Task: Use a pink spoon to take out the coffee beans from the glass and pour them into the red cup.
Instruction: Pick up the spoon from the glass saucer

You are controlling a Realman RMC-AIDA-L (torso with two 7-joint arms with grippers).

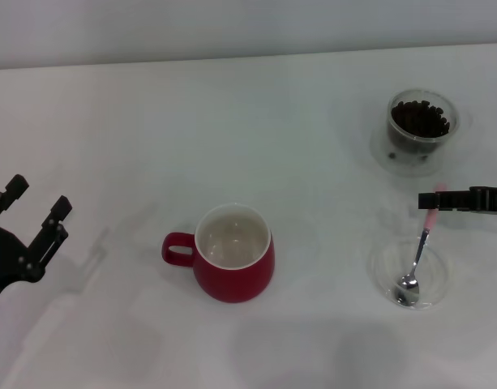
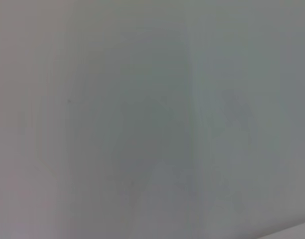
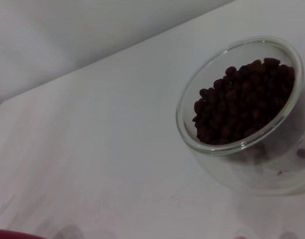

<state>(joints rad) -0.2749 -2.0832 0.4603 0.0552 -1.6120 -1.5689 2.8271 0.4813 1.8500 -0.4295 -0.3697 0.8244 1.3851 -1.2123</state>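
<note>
Right gripper (image 1: 433,200) reaches in from the right edge of the head view, its dark fingertips at the pale pink top of the pink spoon (image 1: 416,263); whether they have clamped on the handle or only sit beside it I cannot tell. That spoon leans in a shallow clear dish (image 1: 382,271) at the lower right, silver bowl down on the dish floor, handle rising toward the fingers. Left gripper (image 1: 39,212) hangs at the left edge, mid-height, its two black fingers spread apart and holding nothing, well apart from everything else.

By my reading the task has barely begun. Coffee beans (image 1: 422,118) fill the glass (image 1: 396,136) at the upper right, which stands on a clear saucer (image 1: 381,159). At lower centre, the red cup (image 1: 234,272) has its loop handle pointing left, and its white inside shows no beans. Lifting the spoon, scooping and pouring all remain.

Only the head view gives the layout: cup, dish, spoon and both arms on the white table (image 1: 151,121). From the right wrist comes what that view lacks, a close look into the glass (image 3: 191,130), the beans (image 3: 242,102) heaped close to the rim, plus a stray bean or two low beneath the heap, seen through the clear wall; the spoon and its own fingers are absent there. Blank pale surface is all the left wrist view shows
</note>
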